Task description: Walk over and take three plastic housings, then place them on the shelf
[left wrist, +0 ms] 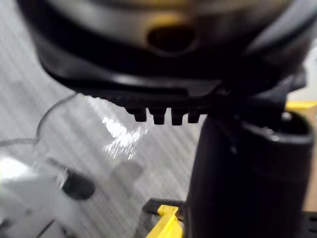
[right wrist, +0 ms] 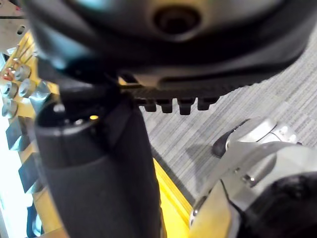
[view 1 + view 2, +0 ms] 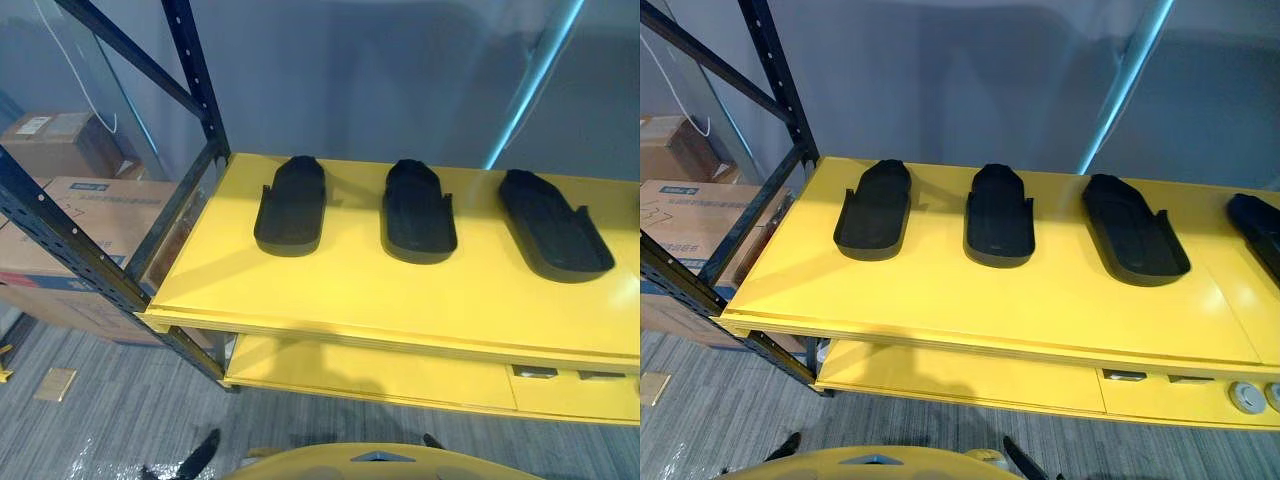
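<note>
- Left eye view: we see a yellow shelf board (image 3: pixel 330 290) carried in a dark blue rack frame (image 3: pixel 195 70).
- Three black plastic housings lie on this board in a row, well apart from one another: the left housing (image 3: pixel 291 205), the middle housing (image 3: pixel 418 212) and the right housing (image 3: pixel 553 225). Each lies flat with its hollow side up. The right housing is turned slightly askew to the other two.
- A lower yellow board (image 3: pixel 380 375) sits under the top one.
- To the left of the rack stand two cardboard boxes, the upper box (image 3: pixel 60 145) behind the lower box (image 3: pixel 70 240). The upper box carries a white label (image 3: pixel 33 125) and the lower box a blue printed strip (image 3: pixel 90 187). We cannot read either.
- A small tan square (image 3: pixel 55 384) lies on the grey carpet (image 3: pixel 110 410).
- Right eye view: we see the same row, plus a fourth housing (image 3: pixel 1258 228) cut by the right edge, further along the same board. Round metal fittings (image 3: pixel 1246 396) sit on the lower board at the far right.
- Left wrist view: the left hand (image 1: pixel 168 94) hangs over the carpet. Its fingertips (image 1: pixel 158 116) stand side by side in a straight row, and the thumb (image 1: pixel 237 173) stands apart from them. The hand is relaxed and empty.
- Right wrist view: the right hand (image 2: pixel 168 79) hangs beside a yellow edge. Its fingers are in an even, relaxed row, with the thumb clear of them. This hand is also empty.
</note>
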